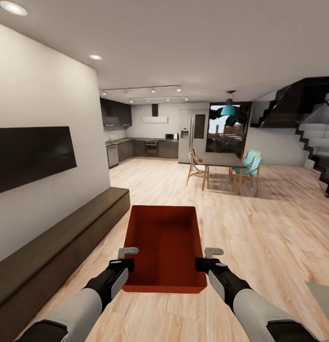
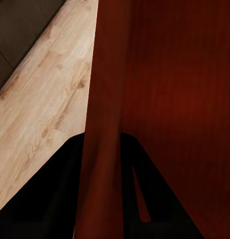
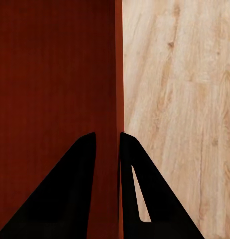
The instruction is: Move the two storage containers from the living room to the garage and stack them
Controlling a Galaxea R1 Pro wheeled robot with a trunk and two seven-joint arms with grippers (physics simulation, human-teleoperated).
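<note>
Light wood plank floor (image 1: 259, 223) is stretching toward a kitchen; left hand (image 1: 128, 259) and right hand (image 1: 206, 260) are each gripping a side wall of the red-orange storage container (image 1: 165, 242) between them.

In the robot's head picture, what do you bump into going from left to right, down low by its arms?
Dark low bench → left end effector → red-orange storage container → right end effector → bare wood floor.
</note>
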